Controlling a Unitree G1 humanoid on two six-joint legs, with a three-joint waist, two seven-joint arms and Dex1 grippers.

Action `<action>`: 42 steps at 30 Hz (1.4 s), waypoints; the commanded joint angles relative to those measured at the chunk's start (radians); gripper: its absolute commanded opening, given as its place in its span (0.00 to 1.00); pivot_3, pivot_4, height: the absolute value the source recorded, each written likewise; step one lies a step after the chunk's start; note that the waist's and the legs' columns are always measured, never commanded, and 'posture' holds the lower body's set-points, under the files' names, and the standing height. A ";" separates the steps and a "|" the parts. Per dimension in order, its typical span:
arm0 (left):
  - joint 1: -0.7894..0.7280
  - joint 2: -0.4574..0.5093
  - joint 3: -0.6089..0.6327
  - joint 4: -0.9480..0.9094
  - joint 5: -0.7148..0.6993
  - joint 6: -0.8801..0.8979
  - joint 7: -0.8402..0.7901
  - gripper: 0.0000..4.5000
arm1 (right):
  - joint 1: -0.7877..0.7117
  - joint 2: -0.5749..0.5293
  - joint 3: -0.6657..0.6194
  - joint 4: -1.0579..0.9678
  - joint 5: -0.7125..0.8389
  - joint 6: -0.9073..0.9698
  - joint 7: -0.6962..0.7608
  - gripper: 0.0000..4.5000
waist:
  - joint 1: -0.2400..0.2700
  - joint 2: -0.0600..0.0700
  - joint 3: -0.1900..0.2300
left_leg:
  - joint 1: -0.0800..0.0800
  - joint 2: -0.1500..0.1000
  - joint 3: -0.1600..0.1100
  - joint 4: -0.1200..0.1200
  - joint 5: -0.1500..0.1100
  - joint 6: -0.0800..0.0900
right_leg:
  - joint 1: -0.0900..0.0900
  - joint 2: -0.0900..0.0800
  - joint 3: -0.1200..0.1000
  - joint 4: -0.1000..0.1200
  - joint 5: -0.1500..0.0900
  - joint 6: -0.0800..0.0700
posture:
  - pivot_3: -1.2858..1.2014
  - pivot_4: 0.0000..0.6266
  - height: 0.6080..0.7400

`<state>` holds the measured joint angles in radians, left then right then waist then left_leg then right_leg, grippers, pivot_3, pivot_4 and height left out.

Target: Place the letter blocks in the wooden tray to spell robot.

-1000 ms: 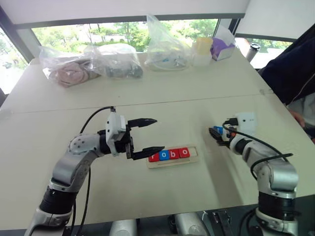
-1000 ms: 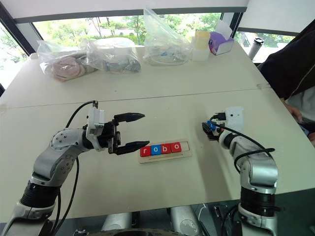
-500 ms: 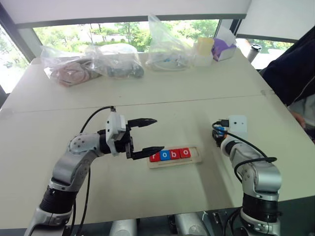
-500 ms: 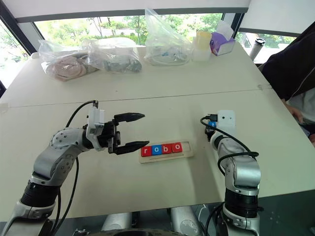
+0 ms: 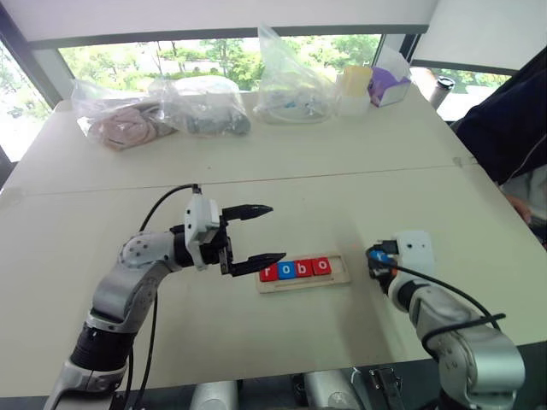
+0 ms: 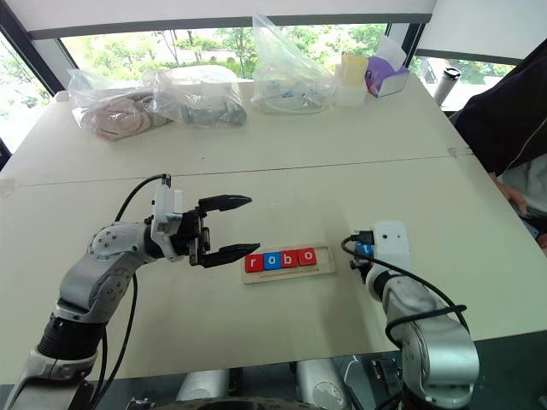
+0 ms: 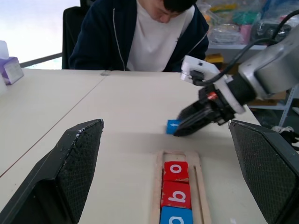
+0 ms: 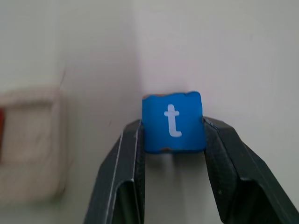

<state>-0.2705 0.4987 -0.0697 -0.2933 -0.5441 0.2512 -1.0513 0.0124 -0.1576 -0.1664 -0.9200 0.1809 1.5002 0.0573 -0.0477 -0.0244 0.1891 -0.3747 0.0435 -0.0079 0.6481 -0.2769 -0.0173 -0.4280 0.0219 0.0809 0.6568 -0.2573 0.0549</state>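
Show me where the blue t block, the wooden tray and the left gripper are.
t block (image 8: 173, 122): right wrist view, middle of its blue face.
tray (image 5: 338, 272): left eye view, bare slot at its right end.
left gripper (image 5: 268, 233): left eye view, midway between its open fingertips.

Left gripper (image 5: 254, 233) is held level above the table, fingers spread wide. Right gripper (image 8: 173, 135) angles downward, fingers (image 8: 122, 177) clamped on a blue tile (image 8: 173, 122).

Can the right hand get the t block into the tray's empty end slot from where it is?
Probably yes: the right hand grips the t block, and bare table lies between it and the tray.
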 commanded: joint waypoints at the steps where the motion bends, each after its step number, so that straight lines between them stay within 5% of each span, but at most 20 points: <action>1: -0.010 -0.003 -0.003 -0.008 0.001 -0.018 -0.009 1.00 | -0.005 0.003 0.002 -0.012 0.017 0.047 0.024 0.26 | 0.000 0.000 0.000 | 0.000 0.000 0.000 0.000 0.000 0.000 | 0.000 0.000 0.000 0.000 0.000 0.000 | 0.52 0.24 1.00; 8: -0.020 -0.011 -0.004 0.007 0.012 -0.027 -0.017 1.00 | -0.014 -0.203 0.032 0.057 0.046 -0.099 0.165 1.00 | 0.001 0.000 0.000 | -0.001 -0.001 0.001 0.000 0.000 0.000 | 0.000 -0.001 0.001 -0.002 0.000 0.000 | 0.52 0.24 1.00; 15: -0.029 -0.015 -0.004 0.013 0.017 -0.027 -0.019 1.00 | 0.024 -0.609 0.029 0.240 0.092 -0.615 0.605 1.00 | 0.002 0.000 0.001 | -0.001 -0.001 0.002 0.000 0.000 0.000 | 0.001 -0.001 0.001 -0.006 0.000 0.000 | 0.52 0.24 1.00; 19: -0.030 -0.014 -0.003 0.011 0.018 -0.026 -0.019 1.00 | 0.030 -0.753 0.047 0.414 0.059 -0.891 0.782 1.00 | 0.001 -0.002 0.002 | -0.001 -0.001 0.001 0.000 0.000 0.000 | 0.001 0.000 0.000 -0.006 0.000 0.000 | 0.52 0.24 1.00; 33: -0.020 -0.013 0.004 -0.008 0.018 -0.018 0.003 1.00 | -0.087 -0.785 0.135 0.784 0.032 -1.176 1.000 1.00 | 0.003 -0.002 0.002 | -0.001 -0.001 0.002 0.000 0.000 0.000 | 0.001 0.000 0.001 -0.005 0.002 0.003 | 0.52 0.24 1.00; 36: -0.020 -0.012 0.005 -0.009 0.018 -0.018 0.005 1.00 | -0.098 -0.780 0.146 0.801 0.023 -1.210 1.009 0.81 | 0.004 -0.002 0.002 | -0.001 -0.001 0.001 0.000 0.000 0.000 | 0.002 0.000 0.001 -0.005 0.002 0.003 | 0.52 0.24 1.00; 41: -0.019 -0.009 0.005 -0.011 0.016 -0.017 0.006 1.00 | -0.121 -0.775 0.145 0.772 0.035 -1.203 1.009 0.27 | 0.003 -0.002 0.002 | -0.001 -0.001 0.001 0.001 0.000 0.000 | 0.002 0.000 0.001 -0.005 0.002 0.003 | 0.52 0.24 1.00; 42: -0.019 -0.009 0.004 -0.010 0.016 -0.017 0.006 1.00 | -0.126 -0.777 0.148 0.764 0.033 -1.206 1.012 0.27 | 0.004 -0.002 0.002 | -0.001 -0.001 0.001 0.001 0.000 0.000 | 0.002 0.000 0.001 -0.005 0.002 0.003 | 0.52 0.24 1.00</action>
<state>-0.2869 0.4852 -0.0714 -0.2736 -0.5233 0.2471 -1.0438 -0.0978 -0.9293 -0.0086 -0.1232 0.2104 0.2994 1.0667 -0.0442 -0.0261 0.1908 -0.3753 0.0423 -0.0064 0.6488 -0.2770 -0.0171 -0.4264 0.0215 0.0818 0.6523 -0.2552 0.0578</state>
